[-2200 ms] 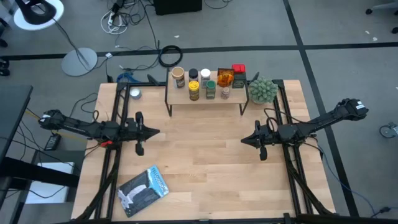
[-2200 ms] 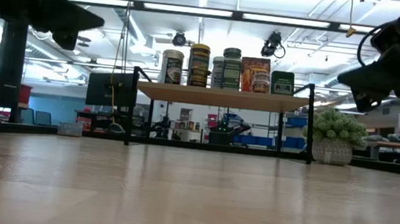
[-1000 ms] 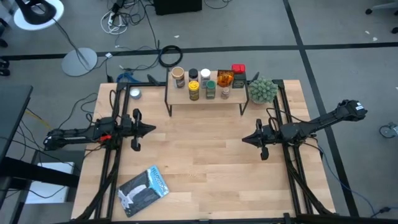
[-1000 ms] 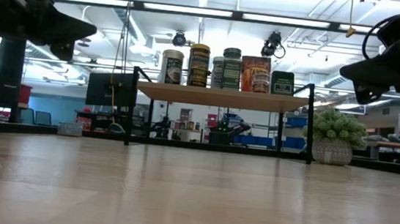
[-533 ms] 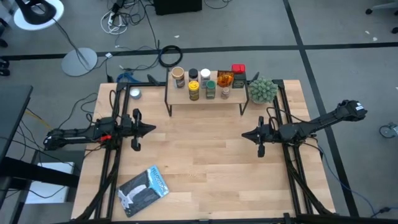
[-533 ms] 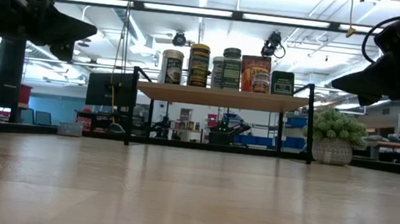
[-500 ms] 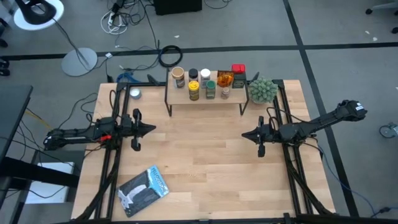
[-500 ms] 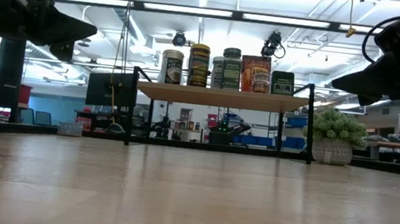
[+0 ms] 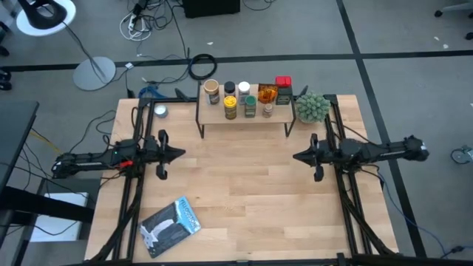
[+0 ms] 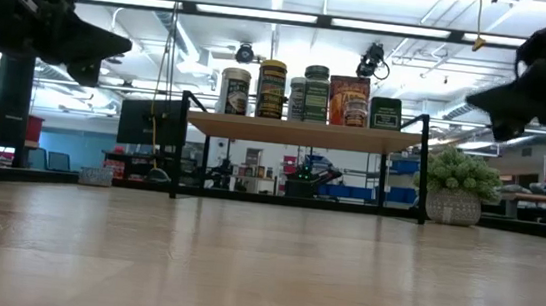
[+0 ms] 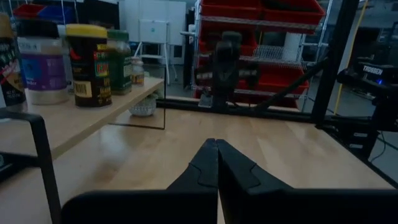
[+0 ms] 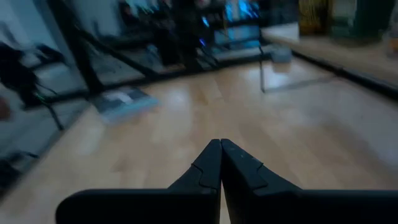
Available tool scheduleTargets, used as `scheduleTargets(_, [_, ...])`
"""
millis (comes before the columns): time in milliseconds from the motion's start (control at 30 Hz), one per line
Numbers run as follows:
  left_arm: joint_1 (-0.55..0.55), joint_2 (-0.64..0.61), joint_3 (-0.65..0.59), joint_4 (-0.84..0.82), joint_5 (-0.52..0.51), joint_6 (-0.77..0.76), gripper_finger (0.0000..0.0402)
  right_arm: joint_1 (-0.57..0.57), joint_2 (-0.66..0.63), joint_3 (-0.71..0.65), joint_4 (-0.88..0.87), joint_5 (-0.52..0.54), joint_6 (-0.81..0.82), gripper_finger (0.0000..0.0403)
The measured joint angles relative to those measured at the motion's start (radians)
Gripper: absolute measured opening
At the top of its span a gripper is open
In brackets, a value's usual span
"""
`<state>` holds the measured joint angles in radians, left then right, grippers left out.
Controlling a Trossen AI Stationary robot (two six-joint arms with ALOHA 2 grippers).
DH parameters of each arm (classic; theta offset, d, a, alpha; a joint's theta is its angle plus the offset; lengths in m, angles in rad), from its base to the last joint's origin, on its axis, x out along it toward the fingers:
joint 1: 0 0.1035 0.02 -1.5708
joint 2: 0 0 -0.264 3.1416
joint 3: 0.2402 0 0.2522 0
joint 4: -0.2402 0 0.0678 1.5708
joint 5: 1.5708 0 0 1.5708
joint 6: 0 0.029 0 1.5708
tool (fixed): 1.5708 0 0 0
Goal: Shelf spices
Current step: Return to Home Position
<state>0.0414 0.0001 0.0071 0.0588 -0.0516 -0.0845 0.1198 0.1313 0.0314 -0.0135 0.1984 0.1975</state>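
Right hand (image 9: 296, 157), closed and empty, hovers near the surface's (image 9: 236, 210) right edge, left hand (image 9: 183, 154) likewise opposite, both well apart from the spices (image 9: 247, 99) lining the shelf (image 9: 244, 119) along the far edge.

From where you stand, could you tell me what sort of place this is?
Likely a robotics lab or workshop: red storage bins, loose floor cables, long ceiling lights.
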Motion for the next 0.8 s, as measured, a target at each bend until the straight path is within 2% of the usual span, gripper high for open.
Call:
scheduleTargets(133, [0.0,0.0,0.0,-0.034,0.0,0.0,0.0002,-0.048,-0.122,0.007,-0.044,-0.12,-0.045,0.0011])
scheduleTargets(200, [0.0,0.0,0.0,-0.04,0.001,-0.002,0.0002,-0.062,-0.13,0.012,-0.062,-0.149,-0.06,0.0011])
scheduleTargets(500, [0.0,0.0,0.0,-0.032,0.0,0.006,0.0002,-0.083,-0.11,0.019,-0.088,-0.151,-0.031,0.0011])
scheduleTargets(800, [0.0,0.001,0.0,-0.04,0.0,0.056,0.0002,-0.083,-0.031,0.019,-0.088,-0.15,-0.09,0.0011])
